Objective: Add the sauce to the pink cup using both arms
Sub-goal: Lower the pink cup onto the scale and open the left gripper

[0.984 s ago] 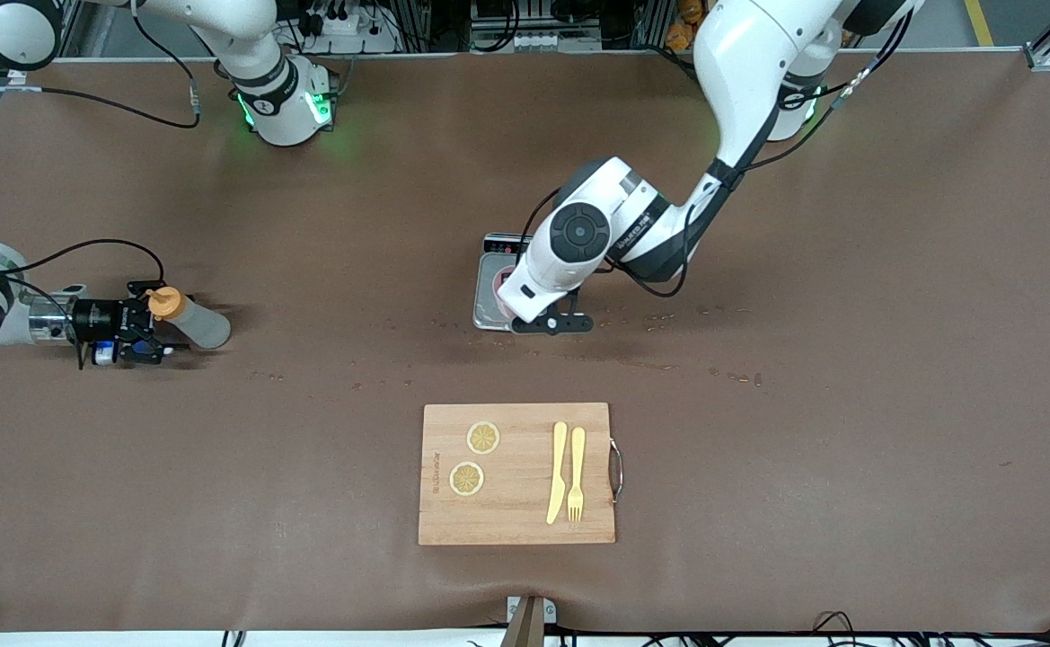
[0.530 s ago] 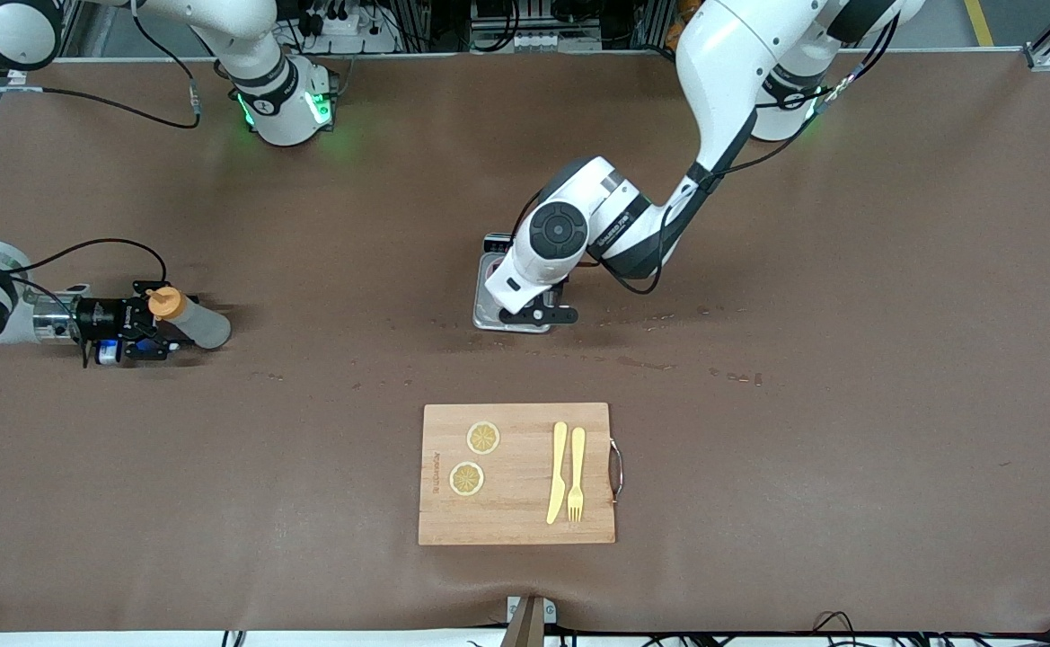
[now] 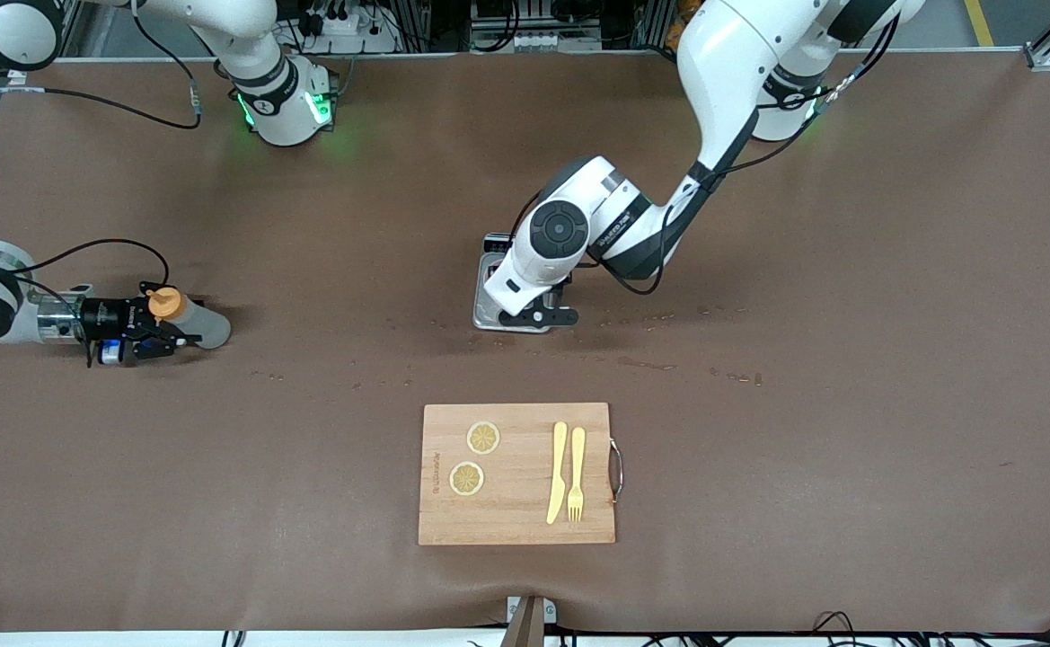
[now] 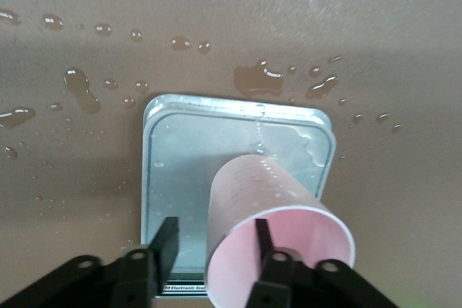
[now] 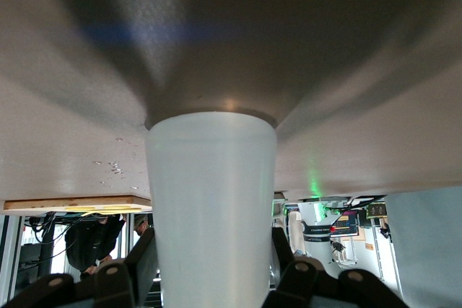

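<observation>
The left gripper (image 4: 214, 230) has just let go. Its fingers now stand spread astride the cup (image 4: 253, 192) wall, one inside and one outside, with the cup on the scale (image 4: 180, 149) at 12 o'clock from the board (image 3: 516, 512). The right gripper (image 5: 211, 250) is closing around the sauce (image 5: 211, 178) at the table's 9 o'clock end, so we judge pouring comes next. From the front, the left arm hides the cup. We cannot see the cup's bottom.

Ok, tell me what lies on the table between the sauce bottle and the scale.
Front view: only bare brown mat with a few wet drops lies between the sauce bottle and the scale.
</observation>
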`<state>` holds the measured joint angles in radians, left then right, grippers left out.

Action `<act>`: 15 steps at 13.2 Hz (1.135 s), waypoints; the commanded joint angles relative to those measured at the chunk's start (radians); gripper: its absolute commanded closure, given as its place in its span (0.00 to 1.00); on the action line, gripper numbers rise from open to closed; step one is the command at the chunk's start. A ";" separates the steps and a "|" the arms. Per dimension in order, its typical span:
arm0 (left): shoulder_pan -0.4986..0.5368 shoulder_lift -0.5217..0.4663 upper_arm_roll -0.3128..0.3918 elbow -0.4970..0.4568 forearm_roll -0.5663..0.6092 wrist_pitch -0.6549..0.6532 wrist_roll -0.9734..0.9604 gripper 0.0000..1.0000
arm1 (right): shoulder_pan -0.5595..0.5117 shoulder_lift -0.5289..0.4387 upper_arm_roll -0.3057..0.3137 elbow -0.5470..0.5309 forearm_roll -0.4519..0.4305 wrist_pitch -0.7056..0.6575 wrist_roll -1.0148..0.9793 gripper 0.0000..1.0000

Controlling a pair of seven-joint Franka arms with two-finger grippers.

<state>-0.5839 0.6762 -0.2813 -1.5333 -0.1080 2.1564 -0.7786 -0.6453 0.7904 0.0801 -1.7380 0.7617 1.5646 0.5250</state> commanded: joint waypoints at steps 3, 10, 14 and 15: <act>0.036 -0.110 0.007 -0.004 0.027 -0.046 -0.027 0.00 | 0.010 -0.014 -0.003 -0.006 -0.009 0.003 0.000 0.58; 0.171 -0.230 0.008 -0.001 0.109 -0.087 -0.018 0.00 | 0.052 -0.063 -0.005 0.041 -0.044 0.002 0.088 0.58; 0.242 -0.263 0.007 0.008 0.200 -0.142 0.028 0.00 | 0.105 -0.114 -0.003 0.092 -0.079 0.008 0.187 0.55; 0.259 -0.277 0.007 0.010 0.200 -0.145 0.042 0.00 | 0.113 -0.122 -0.003 0.100 -0.081 0.008 0.210 0.55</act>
<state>-0.3566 0.4391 -0.2684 -1.5170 0.0651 2.0379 -0.7615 -0.5507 0.7103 0.0806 -1.6497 0.7038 1.5812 0.6754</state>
